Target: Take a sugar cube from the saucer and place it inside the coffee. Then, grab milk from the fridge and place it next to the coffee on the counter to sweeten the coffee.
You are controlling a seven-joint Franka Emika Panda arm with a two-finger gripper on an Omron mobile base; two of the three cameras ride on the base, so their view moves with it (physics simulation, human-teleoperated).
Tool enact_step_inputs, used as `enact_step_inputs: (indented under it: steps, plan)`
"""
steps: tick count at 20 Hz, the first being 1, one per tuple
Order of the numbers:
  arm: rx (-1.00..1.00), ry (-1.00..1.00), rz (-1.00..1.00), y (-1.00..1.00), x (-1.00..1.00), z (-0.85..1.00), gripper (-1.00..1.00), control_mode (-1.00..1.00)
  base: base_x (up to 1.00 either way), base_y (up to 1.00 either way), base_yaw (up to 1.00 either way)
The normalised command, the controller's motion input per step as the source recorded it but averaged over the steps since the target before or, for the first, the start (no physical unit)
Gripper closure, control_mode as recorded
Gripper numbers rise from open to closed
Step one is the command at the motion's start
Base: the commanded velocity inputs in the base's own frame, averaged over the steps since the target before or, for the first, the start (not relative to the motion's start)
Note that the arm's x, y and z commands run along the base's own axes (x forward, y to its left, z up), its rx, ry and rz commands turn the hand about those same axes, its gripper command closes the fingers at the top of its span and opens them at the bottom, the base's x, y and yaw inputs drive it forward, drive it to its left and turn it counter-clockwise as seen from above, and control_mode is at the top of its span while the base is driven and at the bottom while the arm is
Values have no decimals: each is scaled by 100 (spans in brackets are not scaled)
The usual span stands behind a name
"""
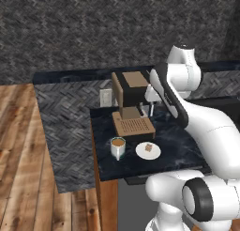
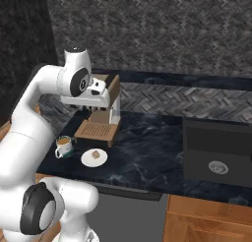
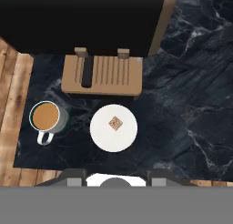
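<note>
One sugar cube (image 3: 115, 123) lies at the middle of the white saucer (image 3: 101, 135), just below centre in the hand view; in the left base view the cube (image 1: 148, 148) and saucer (image 1: 140, 153) sit a little below centre, and in the right base view the cube (image 2: 96, 153) and saucer (image 2: 86, 160) sit left of centre. The coffee mug (image 3: 45, 117) stands just beside the saucer at middle left in the hand view, apart from it, handle toward the bottom edge; it also shows in both base views (image 1: 118, 148) (image 2: 63, 146). Both rest on the dark marbled tabletop (image 3: 191, 109). A brown-and-black coffee machine (image 1: 130, 105) stands behind them, at the top of the hand view (image 3: 82, 22). The gripper (image 3: 116, 180), at the bottom edge of the hand view, hangs high above the saucer holding nothing; whether its jaws are open or closed, I cannot tell.
</note>
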Motion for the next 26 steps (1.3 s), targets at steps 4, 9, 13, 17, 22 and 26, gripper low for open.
enact_step_inputs:
  steps: [4, 9, 13, 17, 22, 26]
  plan:
    - [0, -1, 0, -1, -10, -24, -100, -100, 0, 0, 0]
    - [-3, 0, -2, -14, -17, -72, -100, -100, 0, 0, 0]
    - [-8, 5, 0, -28, -37, -39, -100, -100, 0, 0, 0]
    - [-6, 2, -1, -12, -14, -52, -100, -100, 0, 0, 0]
    - [0, -8, -2, 0, 0, -61, -100, -100, 0, 0, 0]
    - [3, -8, -2, 0, 0, -48, -100, -100, 0, 0, 0]
